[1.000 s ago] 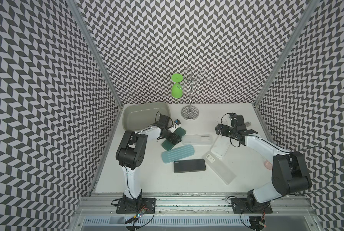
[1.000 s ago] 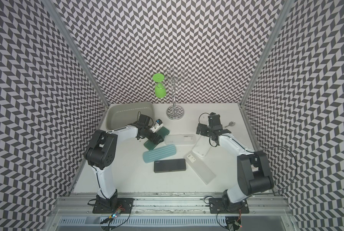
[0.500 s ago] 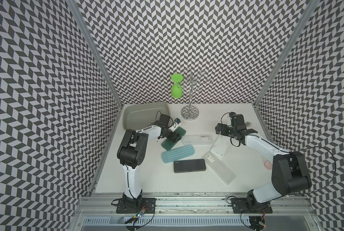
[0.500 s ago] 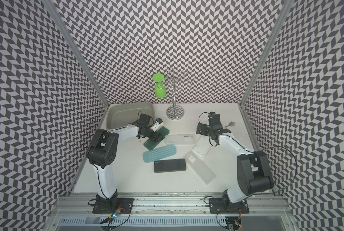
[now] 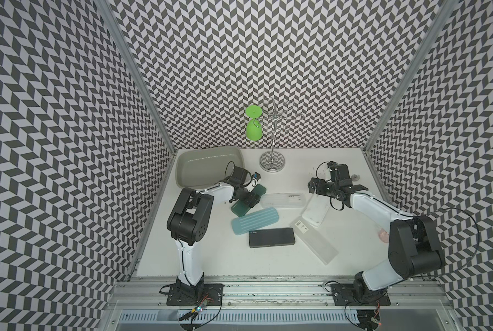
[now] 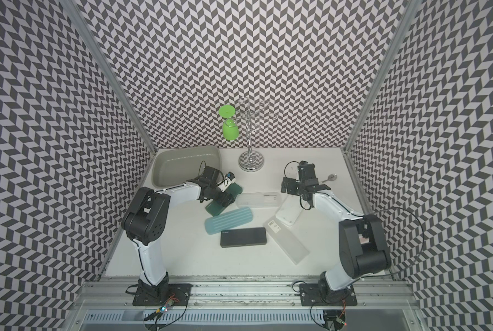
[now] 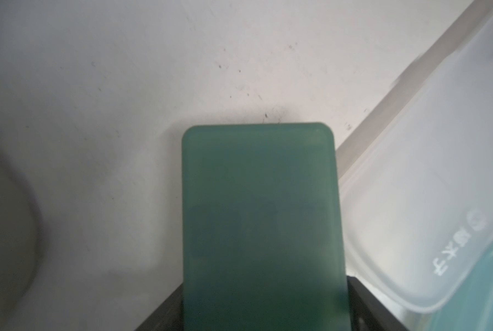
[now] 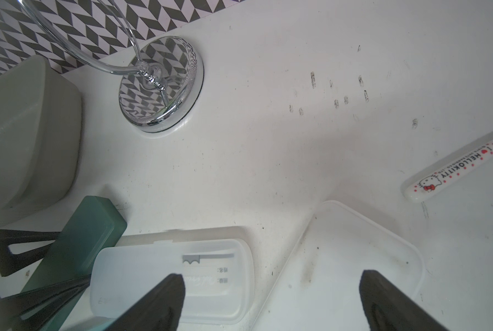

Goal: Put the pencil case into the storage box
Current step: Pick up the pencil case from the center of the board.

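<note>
A dark green pencil case point(image 5: 240, 210) point(image 6: 217, 211) lies on the white table just in front of the grey-green storage box point(image 5: 208, 169) point(image 6: 182, 169), which is empty. My left gripper point(image 5: 249, 197) point(image 6: 225, 197) is closing across the middle of this case. In the left wrist view the case point(image 7: 261, 215) fills the whole gap between the black fingers point(image 7: 362, 303). My right gripper point(image 5: 336, 189) point(image 8: 271, 278) hangs open at the back right, holding nothing, above a clear case point(image 8: 167, 280) and a white lid point(image 8: 348, 258).
Beside the green case lie a clear case point(image 5: 282, 200), a light blue ribbed case point(image 5: 255, 220), a black case point(image 5: 271, 237), a long frosted case point(image 5: 315, 240) and a white lid point(image 5: 315, 212). A chrome stand point(image 5: 272, 164) with a green goblet point(image 5: 253, 130) stands behind. A Hello Kitty spoon point(image 8: 451, 169) lies at the back right.
My left gripper's jaws have started to close on the dark green pencil case. The case and the right arm stay where they were.
</note>
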